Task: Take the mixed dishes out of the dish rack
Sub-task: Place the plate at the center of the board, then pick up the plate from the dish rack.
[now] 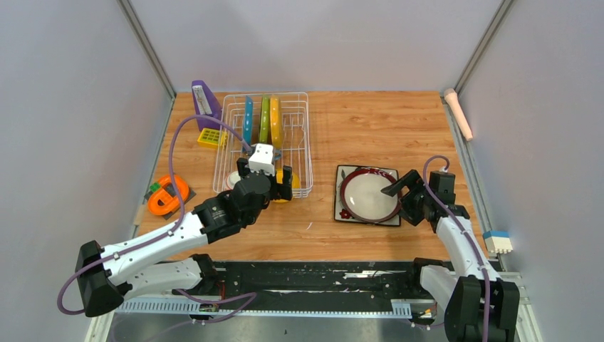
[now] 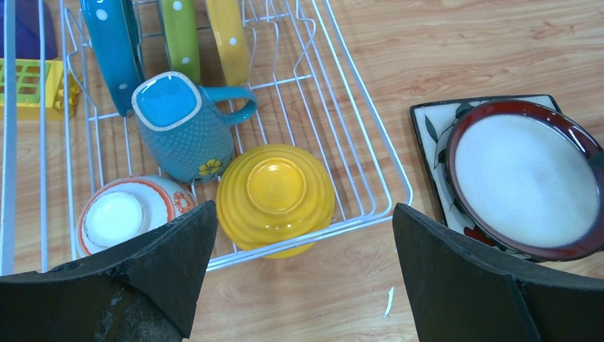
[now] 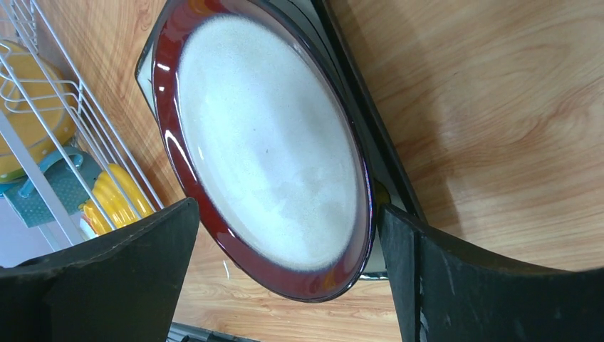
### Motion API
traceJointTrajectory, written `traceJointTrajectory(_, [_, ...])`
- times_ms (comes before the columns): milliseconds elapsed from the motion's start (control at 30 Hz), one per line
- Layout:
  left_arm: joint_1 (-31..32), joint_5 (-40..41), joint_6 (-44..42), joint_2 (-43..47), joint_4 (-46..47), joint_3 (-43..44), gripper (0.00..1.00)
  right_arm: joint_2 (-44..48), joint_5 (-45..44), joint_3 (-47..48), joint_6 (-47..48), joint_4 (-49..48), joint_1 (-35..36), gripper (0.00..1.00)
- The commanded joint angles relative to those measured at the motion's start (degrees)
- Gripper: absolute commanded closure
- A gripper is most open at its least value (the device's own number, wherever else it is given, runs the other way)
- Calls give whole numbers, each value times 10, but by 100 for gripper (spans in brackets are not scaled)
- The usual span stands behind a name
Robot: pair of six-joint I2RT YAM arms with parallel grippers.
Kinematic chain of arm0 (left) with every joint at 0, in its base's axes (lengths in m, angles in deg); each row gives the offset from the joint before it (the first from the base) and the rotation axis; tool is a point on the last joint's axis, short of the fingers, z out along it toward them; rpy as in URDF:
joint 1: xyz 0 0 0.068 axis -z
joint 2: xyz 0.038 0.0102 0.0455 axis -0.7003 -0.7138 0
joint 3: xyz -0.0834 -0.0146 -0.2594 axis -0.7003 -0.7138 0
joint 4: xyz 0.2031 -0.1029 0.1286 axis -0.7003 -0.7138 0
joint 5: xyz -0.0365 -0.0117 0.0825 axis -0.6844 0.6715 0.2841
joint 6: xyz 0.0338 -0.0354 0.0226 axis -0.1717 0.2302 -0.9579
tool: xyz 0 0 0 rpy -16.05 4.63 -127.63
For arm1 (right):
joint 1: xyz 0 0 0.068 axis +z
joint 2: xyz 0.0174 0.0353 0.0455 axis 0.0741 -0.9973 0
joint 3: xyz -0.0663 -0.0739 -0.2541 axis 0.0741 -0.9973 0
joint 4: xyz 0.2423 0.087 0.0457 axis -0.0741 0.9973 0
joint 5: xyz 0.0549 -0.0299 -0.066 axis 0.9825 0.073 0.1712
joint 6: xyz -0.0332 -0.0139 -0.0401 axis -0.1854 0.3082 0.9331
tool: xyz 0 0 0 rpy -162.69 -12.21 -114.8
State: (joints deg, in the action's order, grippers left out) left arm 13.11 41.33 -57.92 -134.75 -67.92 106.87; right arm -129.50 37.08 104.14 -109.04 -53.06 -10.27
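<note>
Wrist and forearm of the left arm cover the near end of the dish rack (image 1: 308, 142) from above, so the mug and bowls there show best in the left wrist view; that view cuts the three standing plates off at the top. The white square plate (image 2: 434, 135) lies mostly hidden under the red-rimmed round plate (image 2: 527, 178), with only its dark border and leaf-patterned corners showing.

The rack, white wire, sits on the wood-grain surface (image 1: 370, 121) with its long axis running away from the arms. At its far end the blue-dotted plate (image 2: 110, 50), green-dotted plate (image 2: 179, 35) and yellow plate (image 2: 226, 35) stand on edge side by side between prongs. The blue-grey mug (image 2: 185, 135), dimpled, with its squarish base facing up, points its handle right. At the near end the ribbed yellow bowl (image 2: 274, 192) sits foot-ring up; the red-and-white patterned bowl (image 2: 125, 214) beside it looks inverted too, its near edge behind a finger.

The left claw (image 2: 303, 214) hangs over the near rack edge, jaws spread wide, holding nothing. The right claw (image 3: 288, 206) is also spread wide, its fingers either side of the glossy round plate, which lies flat on the square plate to the right of the rack; whether a finger touches the rim I cannot tell.
</note>
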Motion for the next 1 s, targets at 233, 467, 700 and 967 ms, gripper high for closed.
traceJointTrajectory(233, [-5,-1,11,-5,11,2,0,9,-8,45,24,8,3,0])
traceJointTrajectory(467, [-5,4,20,-5,-7,6,0,37,-52,53,26,14,3,0])
traceJointTrajectory(700, [-6,11,31,-8,-13,7,0,45,-114,61,48,51,2,0])
traceJointTrajectory(967, [-14,9,47,4,-27,0,0,63,-144,89,42,80,2,0])
